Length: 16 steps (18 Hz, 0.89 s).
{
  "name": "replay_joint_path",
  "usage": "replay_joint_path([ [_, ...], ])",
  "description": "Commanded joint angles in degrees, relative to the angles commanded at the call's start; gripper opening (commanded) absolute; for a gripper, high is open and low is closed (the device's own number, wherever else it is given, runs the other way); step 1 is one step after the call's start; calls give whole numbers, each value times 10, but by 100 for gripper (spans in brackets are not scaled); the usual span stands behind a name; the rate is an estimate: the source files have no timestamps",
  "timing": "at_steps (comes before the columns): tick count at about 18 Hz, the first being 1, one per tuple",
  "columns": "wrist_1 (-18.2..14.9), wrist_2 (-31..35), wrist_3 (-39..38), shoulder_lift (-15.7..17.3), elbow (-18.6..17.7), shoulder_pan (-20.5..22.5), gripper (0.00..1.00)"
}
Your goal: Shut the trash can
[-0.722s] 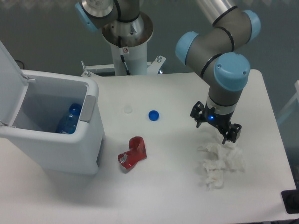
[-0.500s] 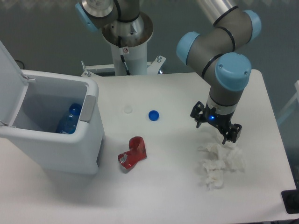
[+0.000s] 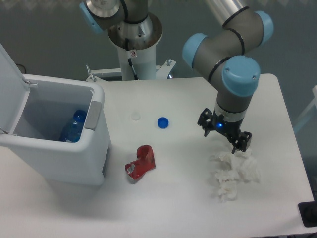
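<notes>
Fixed camera: since a moment ago the gripper [image 3: 224, 134] has drifted a little toward nine o'clock, away from the crumpled tissue [image 3: 235, 170] and toward the trash can [image 3: 62, 148]. I read that as a shift of the open, empty gripper, not a carry to the bin. The trash can sits at the nine o'clock edge of the table [image 3: 178, 208], its lid [image 3: 9, 79] standing up and open, a blue bottle [image 3: 73, 127] visible inside. The fingers are spread apart and hold nothing; how high the lower one hangs, and whether it is in contact with the tissue, cannot be told. A red crushed can [image 3: 141, 163] and a blue cap [image 3: 162, 122] lie between bin and gripper.
</notes>
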Motion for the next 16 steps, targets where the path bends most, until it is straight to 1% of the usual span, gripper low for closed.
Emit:
replay_joint_path([
  [2,1,-3,-11,16,-10,-4,100],
  [4,9,-6,-19,36,-10,-6,100],
  [5,9,-9,-36,45,-6,-11,100],
  [7,7,-18,-96,65,-8,-32,99],
  [8,4,-18,-118,77,-11,-41,91],
  [9,1,-18,-138,89,-13,-54,81],
  [10,0,-23,-161,98,-14,-68,68],
  [11,0,-32,-193,107,-15,-82,52],
  [12,-1,-44,-228,119,-15,-94,31],
  [13,0,-59,-245,130,-15,-100,19],
  [14,1,-75,-257,139,-14,-105,13],
  [16,4,-106,-301,165,-13,-111,9],
])
